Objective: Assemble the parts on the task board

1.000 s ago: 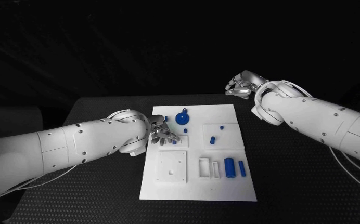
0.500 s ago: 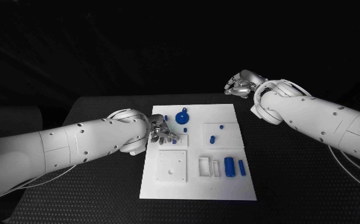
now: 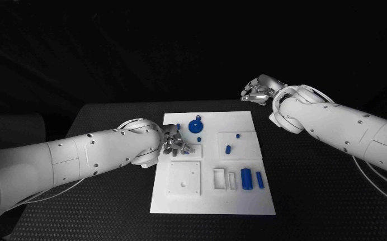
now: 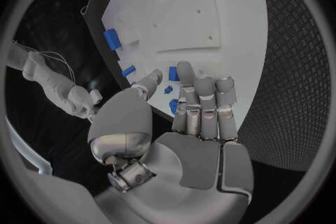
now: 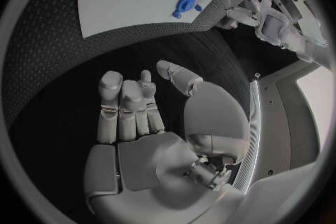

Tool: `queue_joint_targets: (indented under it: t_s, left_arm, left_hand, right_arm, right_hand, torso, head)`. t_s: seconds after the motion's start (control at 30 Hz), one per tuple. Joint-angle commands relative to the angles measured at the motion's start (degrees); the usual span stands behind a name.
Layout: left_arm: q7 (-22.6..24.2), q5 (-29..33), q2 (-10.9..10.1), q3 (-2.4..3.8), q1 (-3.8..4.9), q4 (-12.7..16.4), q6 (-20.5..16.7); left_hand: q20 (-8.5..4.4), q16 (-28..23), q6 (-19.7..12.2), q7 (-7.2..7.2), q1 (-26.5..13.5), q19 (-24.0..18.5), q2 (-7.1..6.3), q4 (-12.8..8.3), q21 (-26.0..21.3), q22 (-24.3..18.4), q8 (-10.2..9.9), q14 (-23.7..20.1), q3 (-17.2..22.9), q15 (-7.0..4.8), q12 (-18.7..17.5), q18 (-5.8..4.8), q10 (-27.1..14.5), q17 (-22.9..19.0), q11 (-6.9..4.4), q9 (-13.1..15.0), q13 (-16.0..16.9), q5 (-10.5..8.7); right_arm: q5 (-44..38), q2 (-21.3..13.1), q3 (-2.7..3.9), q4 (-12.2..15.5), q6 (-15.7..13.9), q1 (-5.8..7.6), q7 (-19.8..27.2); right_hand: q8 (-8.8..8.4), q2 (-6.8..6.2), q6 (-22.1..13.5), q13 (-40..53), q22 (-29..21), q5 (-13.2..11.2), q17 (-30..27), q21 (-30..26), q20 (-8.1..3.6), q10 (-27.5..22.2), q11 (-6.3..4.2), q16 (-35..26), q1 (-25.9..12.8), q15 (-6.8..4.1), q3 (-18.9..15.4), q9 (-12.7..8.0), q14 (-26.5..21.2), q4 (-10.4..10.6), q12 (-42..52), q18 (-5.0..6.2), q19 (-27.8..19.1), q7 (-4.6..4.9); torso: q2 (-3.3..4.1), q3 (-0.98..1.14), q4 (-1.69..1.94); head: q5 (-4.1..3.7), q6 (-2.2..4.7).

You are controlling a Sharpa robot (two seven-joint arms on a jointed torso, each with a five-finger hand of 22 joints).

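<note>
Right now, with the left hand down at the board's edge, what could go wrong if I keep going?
The left hand hovers with its fingers close over small blue parts at the board edge; closing could nudge them out of place rather than catch one. The head view hides those parts behind the hand, so rely on the wrist view. The right hand is held open off the far corner, too far to help.

Bare black table [image 3: 310, 185] around the crowded task board [image 3: 242, 207].

Black table [image 3: 105, 207] (finely textured) — dark background behind it
</note>
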Motion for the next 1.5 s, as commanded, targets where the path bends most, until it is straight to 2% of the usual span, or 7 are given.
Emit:
queue_joint_targets:
  t_s: [0.03,0.33,0.9,0.97,1.0,1.2,1.5]
  left_arm:
    - [0.1,-0.4,0.3,0.01,-0.07,-0.1,0.9]
    - [0.0,-0.6,0.9,0.01,-0.32,-0.6,0.9]
    - [0.4,-0.7,1.1,0.01,-0.56,-0.9,1.3]
    - [0.4,-0.6,1.1,0.01,-0.56,-0.9,1.2]
    - [0.4,-0.6,1.1,0.01,-0.56,-0.9,1.1]
    - [0.8,0.3,1.0,0.02,-0.58,-0.8,0.4]
    - [1.2,2.8,0.9,0.08,-0.73,-1.1,-1.1]
  left_hand:
    - [-6.24,0.3,0.6,-0.04,0.3,0.5,0.20,-0.3,0.2,0.1,0.4,0.3,-0.2,-0.29,0.2,-0.69,0.5,0.1,0.05,0.0,0.1,0.36]
    - [-6.29,0.5,0.9,-0.16,0.4,0.7,0.84,-0.4,0.3,0.2,0.6,0.5,-0.7,-0.40,0.5,-0.70,0.7,0.1,-0.06,0.0,0.2,0.43]
    - [-6.40,1.0,1.2,-0.24,3.7,0.9,5.38,-3.7,0.6,0.7,1.1,0.7,-0.8,-0.48,0.8,-0.72,1.0,0.1,-0.13,-0.2,0.2,1.29]
    - [-6.40,1.0,1.2,-0.23,4.8,0.8,5.82,-4.9,0.6,0.8,1.1,0.7,-0.4,-0.47,0.8,-0.73,1.1,0.1,-0.11,-0.2,0.2,2.97]
    - [-6.33,1.2,1.3,-0.13,7.1,0.9,6.90,-7.4,0.8,0.9,1.3,0.7,0.5,-0.38,0.9,-0.84,1.2,0.1,-0.04,-0.2,0.2,6.32]
    - [-6.09,1.3,1.7,-0.15,8.2,1.1,8.72,-11.3,0.9,1.0,1.6,0.9,0.7,-0.30,0.8,-1.19,1.6,0.0,0.00,-0.3,0.1,8.28]
    - [-6.05,1.6,2.4,-0.34,7.8,1.6,9.71,-12.7,0.9,1.0,2.1,1.5,1.2,-0.41,0.8,-1.31,2.4,-0.1,-0.17,-0.4,-0.1,8.80]
  right_arm:
    - [-0.1,0.0,0.02,0.1,0.6,-0.02,0.4]
    - [-0.1,0.0,0.02,0.1,0.6,-0.02,0.3]
    - [-0.1,-0.2,0.02,0.4,0.9,-0.02,0.3]
    - [-0.1,-0.2,0.02,0.4,0.9,-0.02,0.3]
    - [-0.1,-0.2,0.02,0.5,0.9,-0.02,0.3]
    - [-0.1,-0.2,0.02,0.5,0.9,-0.02,0.3]
    - [-0.1,-0.1,0.02,0.3,1.0,-0.02,0.4]
  right_hand:
    - [-0.19,-0.08,0.3,-0.1,0.8,0.4,0.1,-0.3,-0.30,-0.4,-0.03,-0.2,-0.5,0.10,-0.2,0.1,0.0,0.2,0.3,1.74,0.0,0.90]
    - [-0.18,-0.06,0.3,-0.1,0.8,0.4,0.1,-0.3,-0.30,-0.4,-0.03,-0.2,-0.5,0.10,-0.2,0.1,0.0,0.2,0.3,1.74,0.1,0.89]
    - [-0.17,-0.04,0.4,-0.1,0.8,0.4,0.1,-0.3,-0.30,-0.4,-0.04,-0.2,-0.5,0.10,-0.2,0.1,0.0,0.2,0.3,1.74,0.1,0.89]
    - [-0.17,-0.04,0.4,-0.1,0.8,0.4,0.1,-0.3,-0.30,-0.4,-0.04,-0.2,-0.5,0.10,-0.2,0.1,0.0,0.2,0.3,1.74,0.1,0.89]
    - [-0.17,-0.04,0.4,-0.1,0.8,0.4,0.1,-0.3,-0.30,-0.4,-0.04,-0.2,-0.5,0.10,-0.2,0.1,0.0,0.2,0.3,1.74,0.1,0.89]
    - [-0.17,-0.03,0.4,-0.1,0.8,0.4,0.1,-0.3,-0.30,-0.4,-0.04,-0.2,-0.5,0.10,-0.2,0.1,0.0,0.1,0.3,1.74,0.1,0.89]
    - [-0.16,-0.02,0.4,-0.1,0.8,0.4,0.1,-0.3,-0.30,-0.4,-0.04,-0.2,-0.5,0.10,-0.2,0.1,0.0,0.1,0.3,1.74,0.1,0.89]
  torso:
    - [-0.01,0.03,-0.01]
    - [0.01,0.04,-0.01]
    - [-0.03,0.02,0.02]
    - [-0.01,0.01,0.05]
    - [-0.01,0.01,0.05]
    - [-0.02,0.02,0.02]
    - [0.01,0.01,-0.04]
  head:
    - [-0.12,-0.03]
    - [-0.19,-0.05]
    - [-0.37,-0.19]
    - [-0.37,-0.19]
    - [-0.37,-0.19]
    - [-0.35,-0.19]
    - [-0.37,-0.08]
